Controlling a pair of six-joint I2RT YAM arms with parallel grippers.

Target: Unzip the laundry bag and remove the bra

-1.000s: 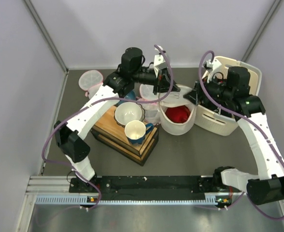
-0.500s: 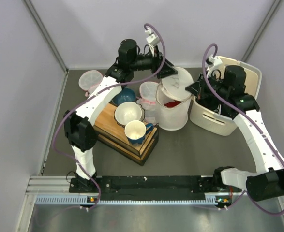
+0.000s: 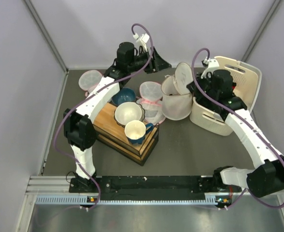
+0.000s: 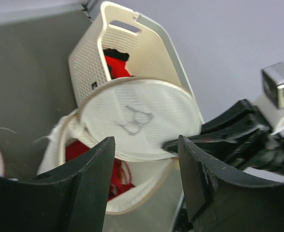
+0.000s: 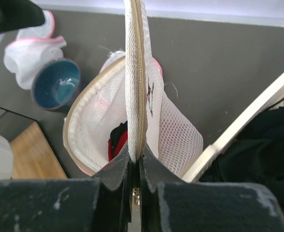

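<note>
The white mesh laundry bag [image 3: 177,107] lies unzipped at the table's middle back, its round lid [image 3: 183,78] standing up on edge. My right gripper [image 3: 194,88] is shut on the lid's zipper rim [image 5: 136,121]. Inside the bag shows the red bra [image 5: 116,144], which in the left wrist view is the red cloth [image 4: 76,150] below the lid [image 4: 137,118]. My left gripper [image 3: 157,63] hangs open near the back wall, clear of the bag, with nothing between its fingers [image 4: 91,183].
A cream perforated basket [image 3: 243,72] with dark and red cloth [image 4: 116,65] stands right of the bag. Left of it are pink-trimmed mesh bags [image 3: 150,92], a blue bowl [image 3: 124,95], and a wooden box [image 3: 127,140] carrying a white bowl [image 3: 128,112] and a blue mug [image 3: 136,131].
My left gripper opened, let go of the bag's lid and drew back toward the wall. My right gripper shut on the lid's rim, and the lid now stands upright.
</note>
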